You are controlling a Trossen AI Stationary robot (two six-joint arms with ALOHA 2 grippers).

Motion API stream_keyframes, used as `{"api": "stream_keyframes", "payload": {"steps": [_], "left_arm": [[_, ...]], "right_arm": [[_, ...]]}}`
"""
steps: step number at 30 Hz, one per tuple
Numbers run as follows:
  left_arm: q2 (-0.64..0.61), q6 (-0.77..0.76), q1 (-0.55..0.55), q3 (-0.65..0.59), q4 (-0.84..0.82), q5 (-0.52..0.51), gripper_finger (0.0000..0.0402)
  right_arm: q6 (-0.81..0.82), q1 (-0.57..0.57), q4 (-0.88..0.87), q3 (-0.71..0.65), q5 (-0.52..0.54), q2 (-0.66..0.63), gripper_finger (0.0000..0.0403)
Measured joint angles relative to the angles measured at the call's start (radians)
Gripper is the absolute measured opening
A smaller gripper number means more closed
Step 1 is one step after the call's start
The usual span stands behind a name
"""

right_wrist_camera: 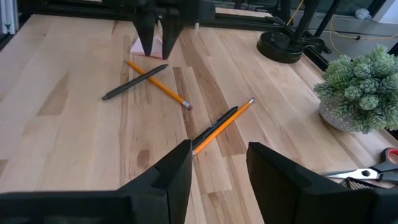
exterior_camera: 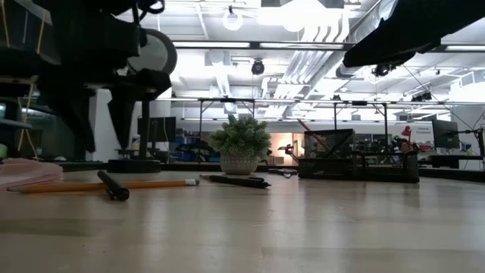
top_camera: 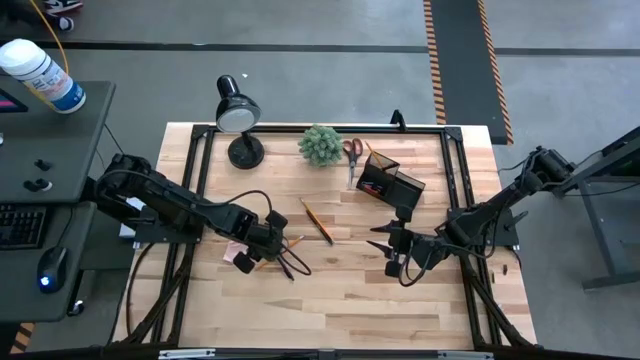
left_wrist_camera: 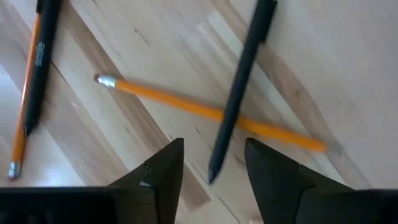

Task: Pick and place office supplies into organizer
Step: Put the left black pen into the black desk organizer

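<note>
Little looks done — the small black compartmented organizer (top_camera: pixel 390 181) holds a few items, red-handled scissors (top_camera: pixel 353 155) just beside it. Well apart from it, the left claw (left_wrist_camera: pixel 213 163) hovers open over a crossed thin black pen (left_wrist_camera: pixel 239 87) and orange pencil (left_wrist_camera: pixel 205 112); the right claw (right_wrist_camera: pixel 217 165) waits open, empty.

Bare tabletop (top_camera: pixel 350 300) nearside; lamp (top_camera: pixel 238 118), plant (top_camera: pixel 321 145) behind.

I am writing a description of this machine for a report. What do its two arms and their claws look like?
Both arms are dark, nearly black, built of jointed segments with thin black cables looping alongside them. The left claw and the right claw each end in two fingers. Seen close, the left fingers and the right fingers are matte black, broad at the base and tapering to angular points. No markings show on them.
</note>
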Motion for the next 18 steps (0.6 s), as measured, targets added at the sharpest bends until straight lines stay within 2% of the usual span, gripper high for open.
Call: {"api": "stream_keyframes", "payload": {"steps": [18], "left_arm": [[0.118,0.021,0.000,0.001,-0.014,-0.027,0.0138]], "right_arm": [[0.000,0.000,0.003,0.000,-0.003,0.000,0.0145]]}}
